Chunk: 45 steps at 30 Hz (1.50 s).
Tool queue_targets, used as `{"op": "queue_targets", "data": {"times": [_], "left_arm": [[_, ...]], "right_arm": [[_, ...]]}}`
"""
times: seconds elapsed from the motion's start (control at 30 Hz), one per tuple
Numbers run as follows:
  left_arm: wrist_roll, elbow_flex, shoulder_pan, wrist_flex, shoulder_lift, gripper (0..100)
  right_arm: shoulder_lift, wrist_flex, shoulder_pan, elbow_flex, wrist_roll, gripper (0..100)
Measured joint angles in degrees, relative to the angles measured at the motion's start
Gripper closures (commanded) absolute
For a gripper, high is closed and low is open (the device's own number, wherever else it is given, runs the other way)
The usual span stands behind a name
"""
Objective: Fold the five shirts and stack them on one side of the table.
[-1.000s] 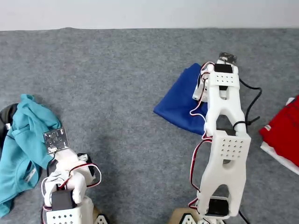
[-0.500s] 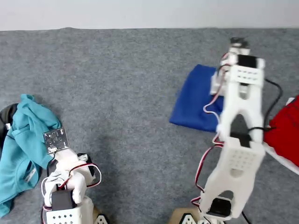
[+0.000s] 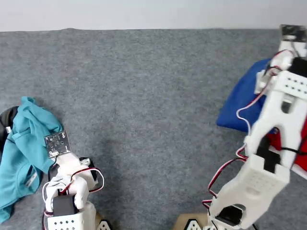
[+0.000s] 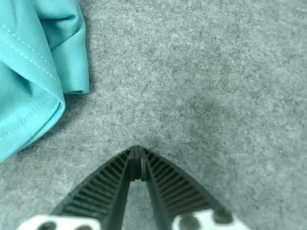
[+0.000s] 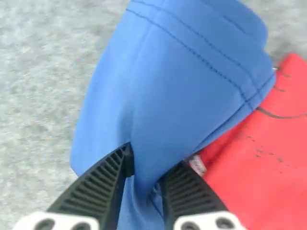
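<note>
Two claws | right claw (image 5: 151,160) clamped on blue shirt (image 5: 182,96) touching red shirt (image 5: 259,163) | left claw (image 4: 139,152) together

The table (image 3: 144,96) is covered in speckled mid-grey felt, with a pale off-white wall (image 3: 144,14) along its 12 o'clock edge. At 8 o'clock the teal shirt (image 3: 24,143) shows lighter teal stitching, and a dark charcoal cloth (image 3: 5,120) sits at 9 o'clock. At 3 o'clock the blue shirt (image 3: 240,103) is plain royal blue with darker seam lines. The red shirt (image 5: 259,158) at 4 o'clock is bright red with thin dark marks. The left arm (image 3: 67,211) and right arm (image 3: 268,158) are white with black motors and red, white and black wires. The left gripper (image 4: 138,152) and right gripper (image 5: 153,155) have black ribbed fingers.
</note>
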Motion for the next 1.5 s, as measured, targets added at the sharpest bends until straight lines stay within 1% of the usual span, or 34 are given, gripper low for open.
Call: {"op": "queue_targets", "data": {"times": [0.47,0.67,0.83,1.07,1.13,1.3,1.4,1.5], "left_arm": [[0.0,0.0,0.0,0.0,0.0,99],[0.0,0.0,0.0,0.0,0.0,99],[0.0,0.0,0.0,0.0,0.0,99],[0.0,0.0,0.0,0.0,0.0,99],[0.0,0.0,0.0,0.0,0.0,99],[0.0,0.0,0.0,0.0,0.0,99],[0.0,0.0,0.0,0.0,0.0,99],[0.0,0.0,0.0,0.0,0.0,99]], "right_arm": [[-1.7,-0.1,13.1,0.0,8.9,98.8],[-1.7,-3.6,18.1,0.0,12.2,98.8],[-1.7,-4.8,20.8,0.0,14.2,98.8],[-1.7,-4.8,21.0,0.0,15.1,98.8],[-1.7,-4.8,20.0,0.0,15.1,98.8],[-6.1,-3.4,13.6,0.0,15.1,98.8],[-8.7,-3.1,9.3,0.0,13.5,98.8],[-9.8,-3.1,7.2,0.0,13.0,98.8]]}}
